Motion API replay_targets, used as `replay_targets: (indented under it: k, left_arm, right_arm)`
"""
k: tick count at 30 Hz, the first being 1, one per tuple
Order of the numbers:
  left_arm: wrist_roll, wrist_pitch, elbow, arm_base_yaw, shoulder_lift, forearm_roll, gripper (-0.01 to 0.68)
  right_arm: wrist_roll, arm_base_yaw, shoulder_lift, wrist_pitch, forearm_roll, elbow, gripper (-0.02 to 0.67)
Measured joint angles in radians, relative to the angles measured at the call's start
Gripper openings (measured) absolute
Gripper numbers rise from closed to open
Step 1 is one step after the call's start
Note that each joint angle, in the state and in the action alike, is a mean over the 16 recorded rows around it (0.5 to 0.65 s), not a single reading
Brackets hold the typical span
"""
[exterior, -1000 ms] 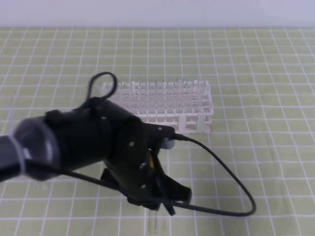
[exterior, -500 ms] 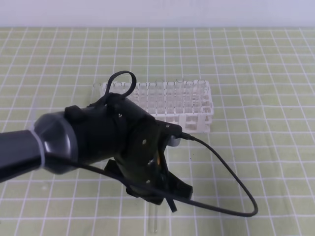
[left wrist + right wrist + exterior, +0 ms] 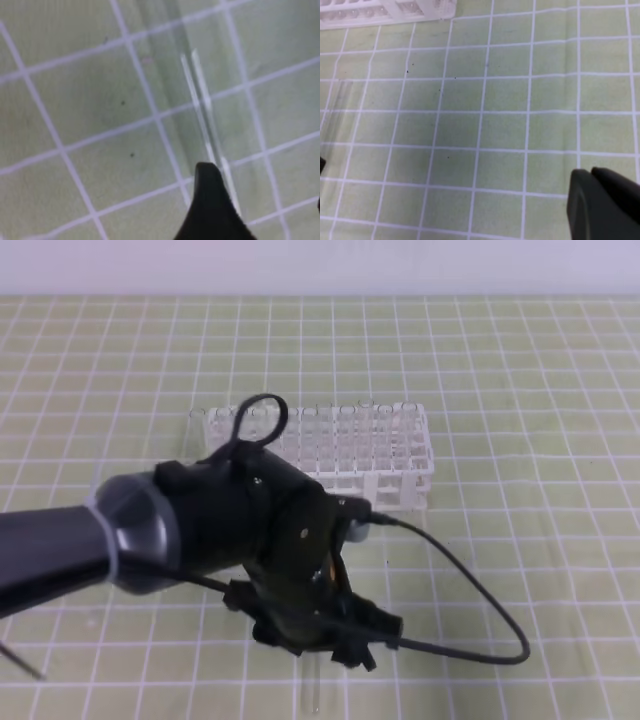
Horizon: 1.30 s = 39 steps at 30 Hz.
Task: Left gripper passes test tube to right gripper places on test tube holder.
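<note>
Overhead, the green gridded mat (image 3: 520, 370) runs bare to the right and far side, with a pale wall band along its far edge and nothing standing on its right half. Only the white test tube holder (image 3: 385, 445) sits mid-table, its long side lying left to right, while the near-left part is filled by the left arm. That arm comes in from the left edge, grey sleeve first, then a bulky black wrist bent downward so the left gripper (image 3: 335, 645) points at the mat near the front edge, in front of the holder and well apart from it. A black cable (image 3: 480, 600) loops out to the right of the wrist and back across the front of it, hanging above the mat. The test tube (image 3: 313, 695) lies flat on the mat just under the gripper, its rounded end poking toward the near edge. From the left wrist view the tube (image 3: 202, 120) runs lengthwise across the grid lines, one black fingertip (image 3: 210, 200) just beside it and the other out at the frame edge, so the fingers stand wide and hold nothing. In the right wrist view the right gripper (image 3: 592, 197) shows as two dark fingertips pressed together above bare mat, a corner of the holder (image 3: 385, 10) at the top left.
</note>
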Motion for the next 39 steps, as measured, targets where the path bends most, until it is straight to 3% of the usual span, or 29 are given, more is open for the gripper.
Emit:
replay_targets:
  k: [27,34,39]
  left_arm:
    - [-0.042,0.068,-0.077,0.000,0.151,0.054,0.359]
    - [-0.040,0.091,-0.087,0.000,0.167,0.062,0.310]
    - [-0.038,0.103,-0.088,0.000,0.171,0.069,0.232]
  right_arm:
    - [0.000,0.000,0.000,0.000,0.002,0.000,-0.022]
    - [0.000,0.000,0.000,0.000,0.002,0.000,-0.022]
    - [-0.001,0.000,0.000,0.000,0.002,0.000,-0.022]
